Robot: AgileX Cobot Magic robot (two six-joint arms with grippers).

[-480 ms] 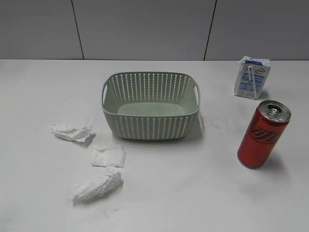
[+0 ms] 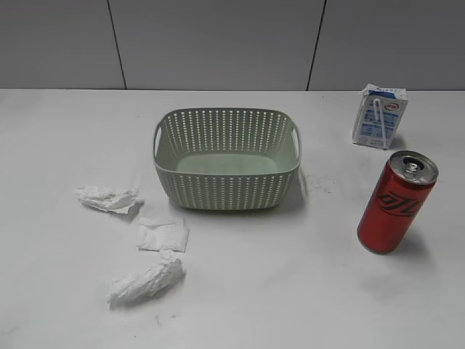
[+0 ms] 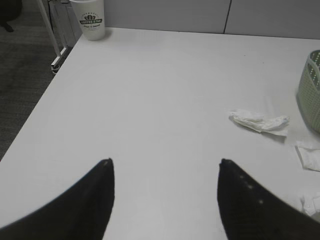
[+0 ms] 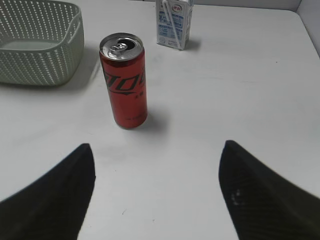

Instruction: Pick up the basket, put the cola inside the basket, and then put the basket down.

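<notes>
The pale sage-green perforated basket (image 2: pixel 226 158) stands empty on the white table, centre back. Its corner shows in the left wrist view (image 3: pixel 312 90) and its right end in the right wrist view (image 4: pixel 40 42). The red cola can (image 2: pixel 396 202) stands upright right of the basket, apart from it; it also shows in the right wrist view (image 4: pixel 123 81). My left gripper (image 3: pixel 165 162) is open and empty over bare table, left of the basket. My right gripper (image 4: pixel 157 146) is open and empty, short of the can. Neither gripper shows in the exterior view.
A white-and-blue drink carton (image 2: pixel 379 116) stands behind the can. Three crumpled white tissues (image 2: pixel 163 236) lie left and front-left of the basket. A white paper cup (image 3: pixel 89 19) stands at the table's far left corner, where the table edge drops to the floor.
</notes>
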